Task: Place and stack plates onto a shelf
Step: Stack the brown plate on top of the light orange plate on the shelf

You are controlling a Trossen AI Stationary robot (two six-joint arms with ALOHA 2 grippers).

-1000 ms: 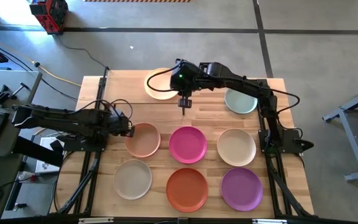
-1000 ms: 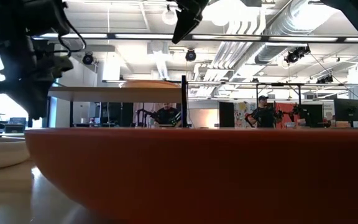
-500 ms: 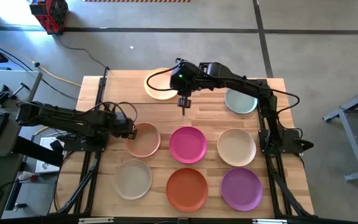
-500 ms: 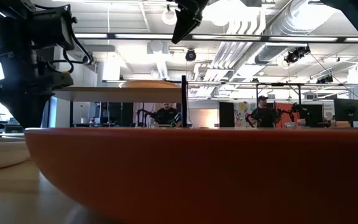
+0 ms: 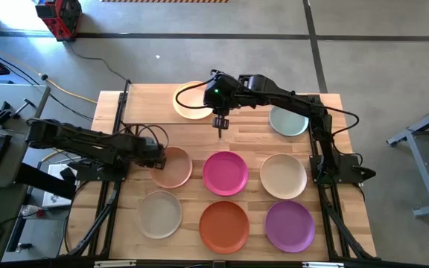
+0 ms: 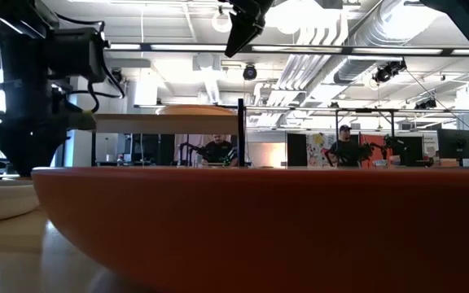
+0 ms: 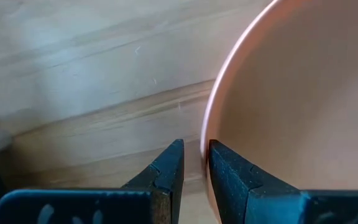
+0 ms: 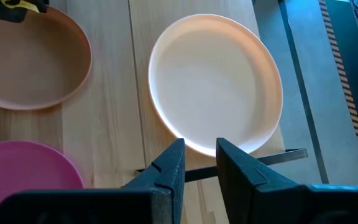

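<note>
Six plates lie flat on the table: tan-pink (image 5: 174, 168), magenta (image 5: 225, 172), cream (image 5: 283, 176), beige-grey (image 5: 159, 214), orange (image 5: 224, 225) and purple (image 5: 290, 225). A pale green plate (image 5: 289, 120) lies at the far right. The peach plate (image 5: 192, 101) rests on the shelf (image 6: 161, 124) at the far middle. My left gripper (image 7: 196, 163) points down at the tan-pink plate's left rim, open by a narrow gap, with one finger on each side of the rim. My right gripper (image 8: 200, 163) hangs high beside the shelf, narrowly open, with nothing between its fingers. My left gripper comes from above with one finger (image 7: 232, 177) inside the tan-pink plate's left rim (image 7: 205, 140) and the other outside it. I cannot tell whether either finger touches the rim. The plate lies flat on the table.
The shelf's black frame bar (image 8: 278, 154) runs just beyond the peach plate's right edge. Bare wood lies between the shelf and the middle row of plates. In the low view the orange plate (image 6: 259, 228) fills the foreground, and people stand in the room behind.
My left gripper has sunk toward the tan-pink plate's left rim and shifted a little toward the plate. Its finger gap looks the same. No plate has moved.
</note>
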